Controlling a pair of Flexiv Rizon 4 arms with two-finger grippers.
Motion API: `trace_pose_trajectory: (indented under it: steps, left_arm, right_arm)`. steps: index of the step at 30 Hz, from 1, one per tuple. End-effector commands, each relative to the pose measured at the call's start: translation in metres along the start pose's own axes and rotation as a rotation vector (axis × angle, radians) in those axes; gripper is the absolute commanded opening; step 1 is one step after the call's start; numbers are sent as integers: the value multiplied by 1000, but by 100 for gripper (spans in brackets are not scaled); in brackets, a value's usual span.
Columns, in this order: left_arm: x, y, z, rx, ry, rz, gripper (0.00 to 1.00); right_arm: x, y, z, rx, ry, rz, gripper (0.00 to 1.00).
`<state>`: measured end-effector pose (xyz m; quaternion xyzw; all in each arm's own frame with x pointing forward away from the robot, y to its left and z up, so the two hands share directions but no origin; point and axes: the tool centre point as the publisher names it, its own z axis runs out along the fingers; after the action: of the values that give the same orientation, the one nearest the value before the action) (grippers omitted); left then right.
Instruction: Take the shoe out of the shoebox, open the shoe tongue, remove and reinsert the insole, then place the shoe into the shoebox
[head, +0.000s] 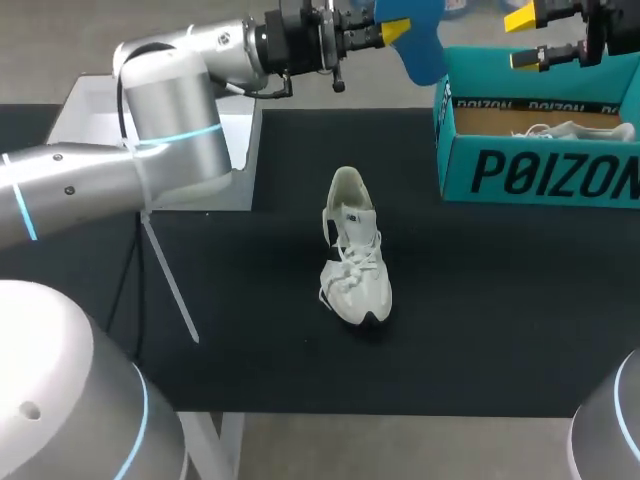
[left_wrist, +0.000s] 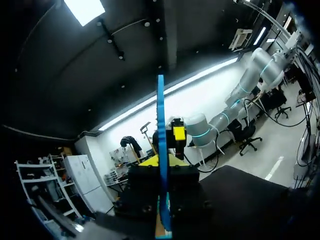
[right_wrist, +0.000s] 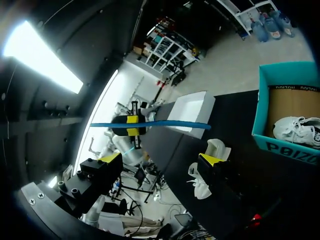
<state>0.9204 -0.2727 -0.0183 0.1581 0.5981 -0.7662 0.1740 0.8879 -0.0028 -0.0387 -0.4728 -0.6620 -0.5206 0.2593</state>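
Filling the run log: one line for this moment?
left gripper: shut on insole | right gripper: open | shoe: on table

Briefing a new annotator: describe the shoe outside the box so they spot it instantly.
On the black table, look left of the teal shoebox at the far right. A white shoe sits alone near the table's middle, toe toward the near edge. Unlike the other white shoe, which rests inside the shoebox, this one is out on the bare surface.

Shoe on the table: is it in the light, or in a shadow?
Head view: the white shoe is evenly lit on the black table, with hardly any shadow. Left wrist view: the blue insole in the left gripper looks bright.
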Motion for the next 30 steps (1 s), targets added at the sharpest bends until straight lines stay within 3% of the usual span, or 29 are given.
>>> trace_pose_trajectory:
  steps: [1,16,17,19,20,23,24,30]
  left_arm:
    - [-1,-8,-8,-197,161,-549,0]
    - [-1,-8,-8,-197,161,-549,0]
    - [-3,-4,-9,-226,140,-602,0]
    - [-4,5,-14,-213,87,-881,0]
    - [-5,6,-16,-113,70,-903,0]
    - [-2,13,-18,8,104,-1107,0]
    - [1,14,-18,-29,124,-1135,0]
    - [1,14,-18,-29,124,-1135,0]
  right_arm:
    - [0,1,1,0,-1,0,100]
    - [0,1,1,0,-1,0,100]
    - [0,1,1,0,-1,0,100]
    - [0,1,1,0,-1,0,100]
    - [0,1,1,0,-1,0,100]
    - [0,1,1,0,-1,0,100]
    - [0,1,1,0,-1,0,100]
    - [0,1,1,0,-1,0,100]
